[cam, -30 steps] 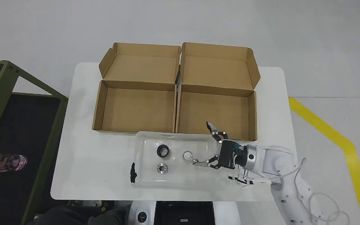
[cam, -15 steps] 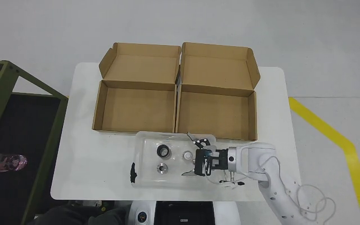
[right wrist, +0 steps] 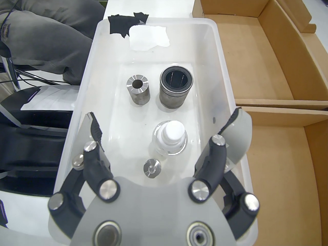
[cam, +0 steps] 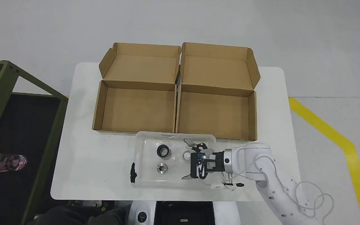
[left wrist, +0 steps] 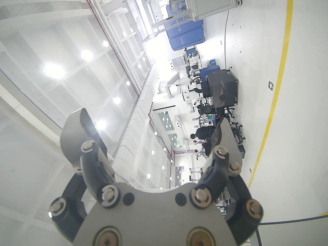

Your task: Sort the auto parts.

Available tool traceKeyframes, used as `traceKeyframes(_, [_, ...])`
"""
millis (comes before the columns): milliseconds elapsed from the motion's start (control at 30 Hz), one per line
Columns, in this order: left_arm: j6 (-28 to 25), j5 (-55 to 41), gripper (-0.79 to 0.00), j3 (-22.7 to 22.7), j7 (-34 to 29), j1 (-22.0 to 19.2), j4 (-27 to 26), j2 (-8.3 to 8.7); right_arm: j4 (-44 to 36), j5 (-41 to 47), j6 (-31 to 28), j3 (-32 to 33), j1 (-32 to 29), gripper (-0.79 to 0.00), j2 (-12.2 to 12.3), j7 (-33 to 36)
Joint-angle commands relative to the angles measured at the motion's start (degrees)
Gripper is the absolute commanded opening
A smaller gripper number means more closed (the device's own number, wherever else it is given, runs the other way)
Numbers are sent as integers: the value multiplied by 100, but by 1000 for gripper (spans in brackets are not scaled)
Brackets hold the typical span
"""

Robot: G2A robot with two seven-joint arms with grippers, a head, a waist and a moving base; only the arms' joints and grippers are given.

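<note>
A clear plastic bin (cam: 140, 138) at the table's front edge holds a black-lined linear bearing (right wrist: 176, 86), a steel bushing (right wrist: 138, 89), a white plastic part (right wrist: 170, 136) and a small metal disc (right wrist: 152, 168). From above, the bearing (cam: 163, 151) and the bushing (cam: 162, 168) stand in the bin's left half. My right gripper (right wrist: 165, 119) is open over the bin, its fingers well above the white part, with nothing held. The right gripper (cam: 185, 158) does not hide that part from above. My left gripper (left wrist: 151, 122) is open and empty, pointing out across the hall.
Two open cardboard boxes sit side by side behind the bin, the left box (cam: 135, 109) and the right box (cam: 216, 115), both empty. Black tape (right wrist: 123, 24) and a white paper patch (right wrist: 148, 37) mark the bin's left end.
My right arm has swung left from the bin's right end over the bin, bringing the open gripper over the white part. The parts have not moved.
</note>
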Motion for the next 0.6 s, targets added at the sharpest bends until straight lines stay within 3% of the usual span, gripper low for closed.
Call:
traceKeyframes(0, [0, 0, 0, 0, 0, 0, 0, 0, 24, 15, 17, -17, 23, -80, 8, 38])
traceKeyframes(167, [0, 0, 0, 0, 0, 0, 0, 0, 96, 4, 100, -76, 98, -228, 24, 181])
traceKeyframes(400, [0, 0, 0, 0, 0, 0, 0, 0, 182, -16, 219, -198, 232, -274, 38, 449])
traceKeyframes(467, [0, 0, 0, 0, 0, 0, 0, 0, 213, 2, 243, -235, 263, -394, 40, 490])
traceKeyframes(567, [0, 0, 0, 0, 0, 0, 0, 0, 236, 24, 262, -276, 305, -462, 47, 520])
